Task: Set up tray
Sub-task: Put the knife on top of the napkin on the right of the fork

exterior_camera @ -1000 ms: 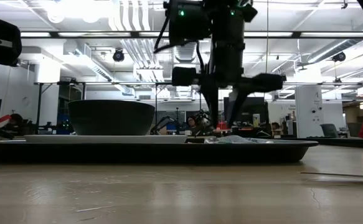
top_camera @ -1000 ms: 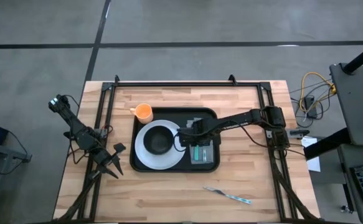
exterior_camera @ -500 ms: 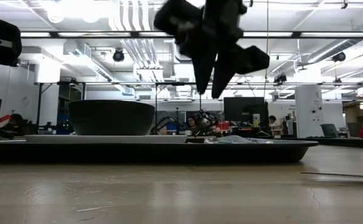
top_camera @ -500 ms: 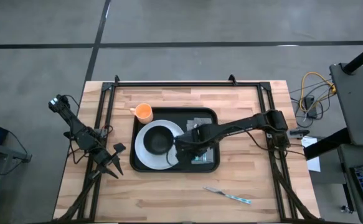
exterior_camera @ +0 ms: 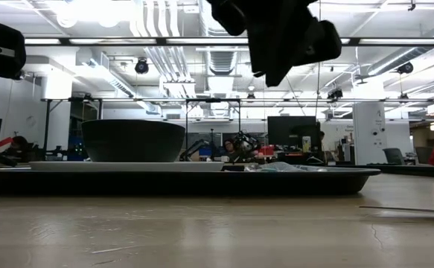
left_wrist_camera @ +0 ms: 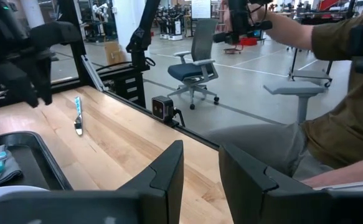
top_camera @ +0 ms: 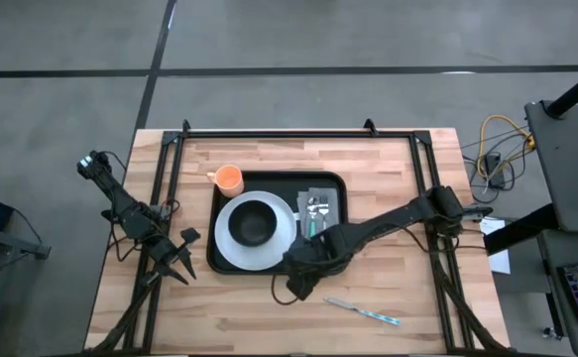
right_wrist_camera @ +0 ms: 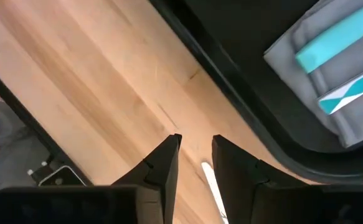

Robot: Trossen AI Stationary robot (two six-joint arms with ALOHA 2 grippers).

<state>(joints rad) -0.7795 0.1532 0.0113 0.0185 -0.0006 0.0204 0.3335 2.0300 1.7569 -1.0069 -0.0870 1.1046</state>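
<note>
the tray [top_camera: 334, 260] sits mid-surface, carrying a white plate [top_camera: 231, 245], bowl [top_camera: 254, 222] and napkin with cutlery [top_camera: 317, 210]. it looks stiff, light and slick, so best gripped at its low rim. the right gripper [top_camera: 302, 287] hovers just off the tray's near edge, narrowly parted and empty. the left gripper [top_camera: 179, 260] waits at the left, slightly open, empty.

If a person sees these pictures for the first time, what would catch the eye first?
Probably the black tray in the middle of the wooden table, with a white plate and a dark bowl on it. The right gripper hangs over the table just off the tray's near edge, beside a utensil lying loose on the wood.
</note>
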